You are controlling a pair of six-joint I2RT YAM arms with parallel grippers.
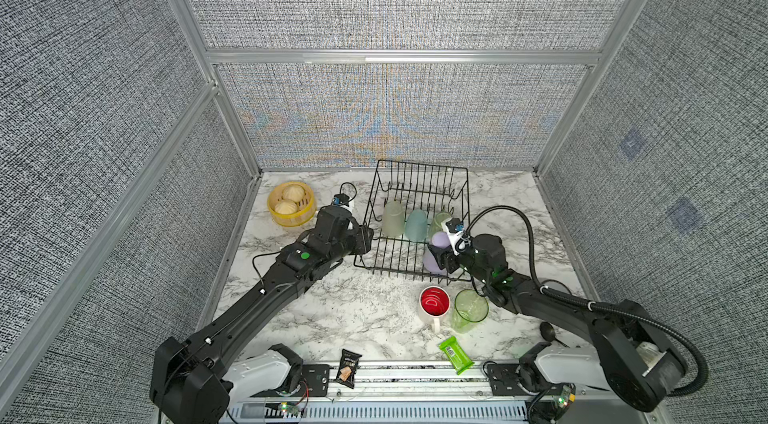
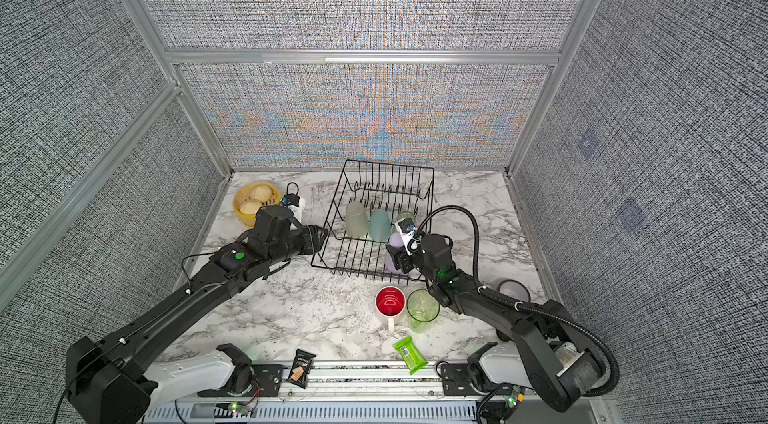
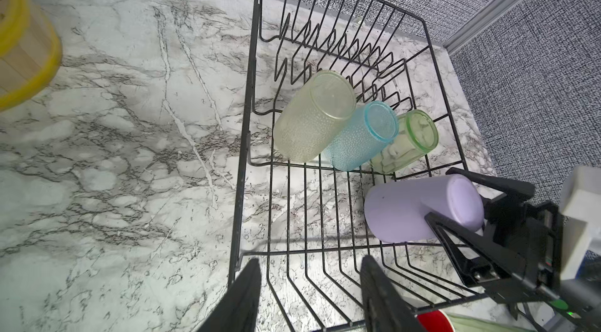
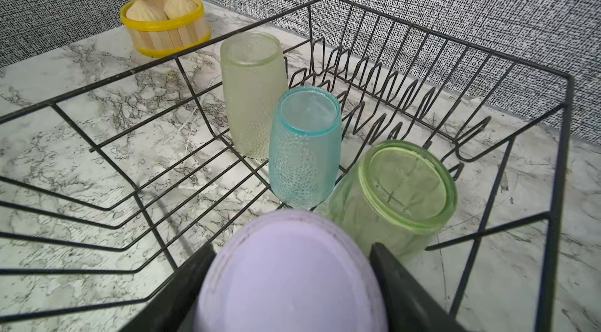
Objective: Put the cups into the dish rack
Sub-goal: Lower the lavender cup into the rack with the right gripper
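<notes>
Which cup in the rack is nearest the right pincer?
The lavender cup, inverted between the right pincer's fingers; the yellow-green cup, teal cup and green cup stand farther back.

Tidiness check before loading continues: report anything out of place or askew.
Two strays: a black snack packet lies across the front aluminium rail, and a green wrapped bar overhangs the front edge of the marble table. The black wire dish rack sits slightly skewed to the table edges.
</notes>
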